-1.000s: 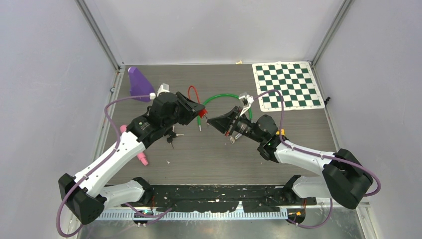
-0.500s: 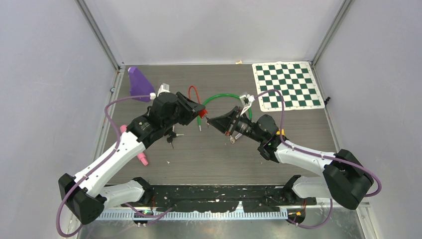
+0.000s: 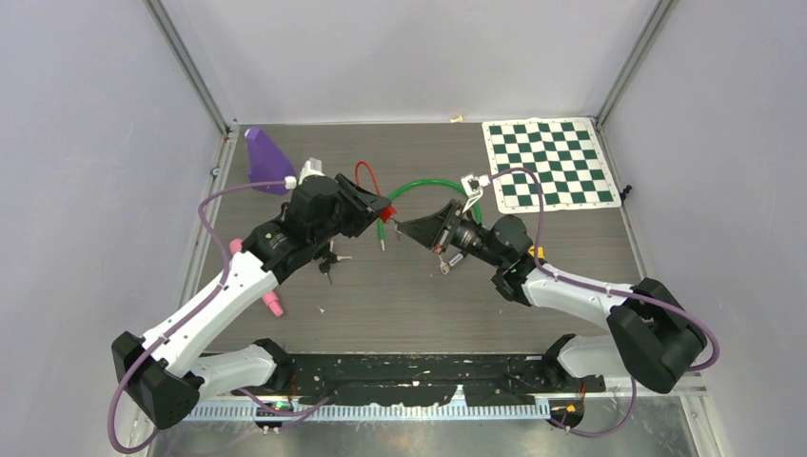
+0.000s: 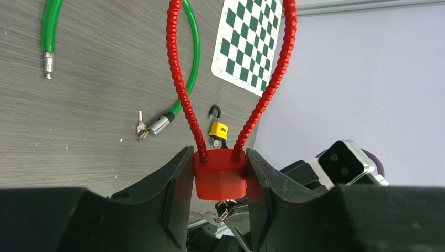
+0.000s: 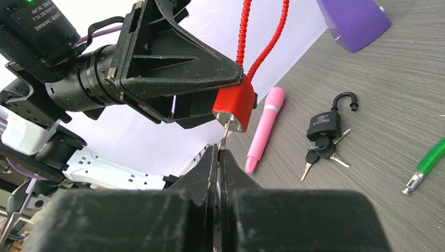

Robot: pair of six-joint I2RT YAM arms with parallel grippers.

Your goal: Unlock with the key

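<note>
Pink pen (image 3: 273,305): lies on the table (image 3: 428,305) at the lower left of the top view, clear of both arms, where it lay a second ago
Black padlock (image 5: 322,126): shackle open, a bunch of keys at its foot, beside the left arm; unmoved
Right gripper (image 5: 218,153): fingers pressed fully shut on the key (image 5: 224,137), blade pointing up at the underside of the lock
Left gripper (image 4: 219,157): partly open, its two fingers clamped on either side of the red lock (image 4: 220,178) and holding it off the table, middle of the top view
Red lock state: both ends of the ribbed red cable sit in the body, so it appears to be still locked
Change: over the last second the right wrist has crept a little up and left in the top view, toward the lock, while the left arm has kept its place
Meaning: the key tip now meets the silver keyhole face; how deep it sits cannot be told; insertion seems under way, with the turn not yet made
Green cable lock (image 3: 419,188): on the table just beyond the grippers, unmoved
Chequered mat (image 3: 547,162): upper right, far from the work
</note>
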